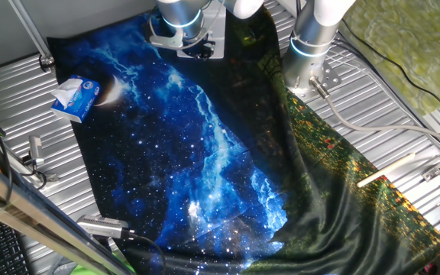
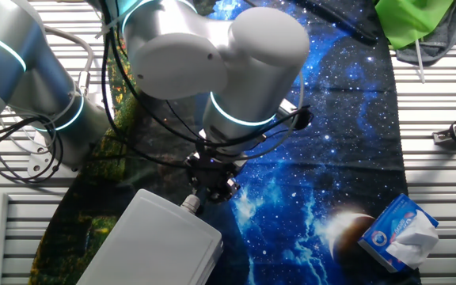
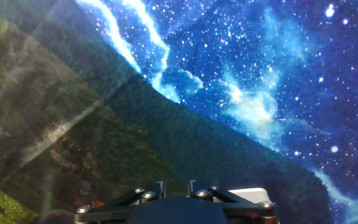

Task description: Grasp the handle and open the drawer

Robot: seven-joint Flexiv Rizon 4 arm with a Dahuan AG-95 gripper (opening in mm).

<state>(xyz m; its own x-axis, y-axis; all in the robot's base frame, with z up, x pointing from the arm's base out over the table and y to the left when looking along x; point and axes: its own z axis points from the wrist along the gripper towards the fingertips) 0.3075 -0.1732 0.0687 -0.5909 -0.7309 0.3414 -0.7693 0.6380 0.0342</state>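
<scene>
The drawer point(image 2: 158, 241), a white boxy unit, lies at the bottom left of the other fixed view. Its small handle point(image 2: 189, 203) sticks out of the front face towards the arm. My gripper point(image 2: 206, 188) is right at the handle, fingertips touching or almost touching it. Whether the fingers hold the handle is hidden by the hand. In one fixed view the drawer point(image 1: 215, 34) is mostly hidden behind the arm, with the gripper point(image 1: 201, 52) at its front. In the hand view the gripper point(image 3: 176, 186) shows two fingers close together with a narrow gap; the handle is not seen there.
A blue-and-white tissue box point(image 2: 400, 233) lies on the starry blue cloth point(image 2: 347, 134), also in one fixed view point(image 1: 75, 97). A green object point(image 2: 414, 20) sits at the cloth's far end. Cables and a second arm base point(image 1: 312, 46) stand beside the drawer.
</scene>
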